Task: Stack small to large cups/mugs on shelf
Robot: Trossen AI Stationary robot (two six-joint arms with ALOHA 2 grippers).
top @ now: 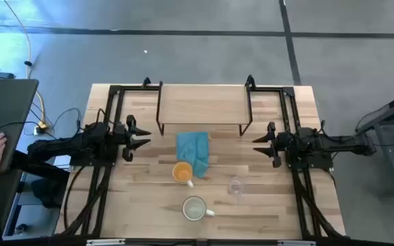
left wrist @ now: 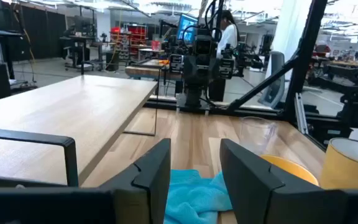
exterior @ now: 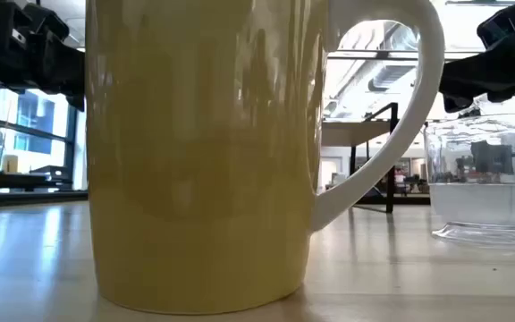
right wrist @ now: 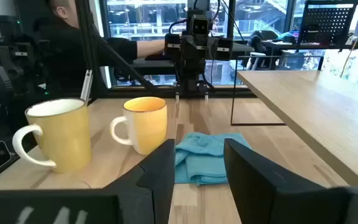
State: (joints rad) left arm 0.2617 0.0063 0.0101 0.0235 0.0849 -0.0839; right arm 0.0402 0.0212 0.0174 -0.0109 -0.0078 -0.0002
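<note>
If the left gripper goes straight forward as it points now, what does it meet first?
Probably the right arm opposite, not the crumpled teal cloth lying just ahead of the open left gripper. The gripper is high enough to pass above the cloth, and the way looks free up to the right arm opposite.

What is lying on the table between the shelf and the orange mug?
A teal cloth lies there. In the high view it starts near the shelf's front edge and reaches down beside the orange mug.

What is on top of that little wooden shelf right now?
Nothing: the shelf is bare in the high view. The teal cloth lies on the table just in front of its front edge; whatever sits under the board is hidden.
</note>
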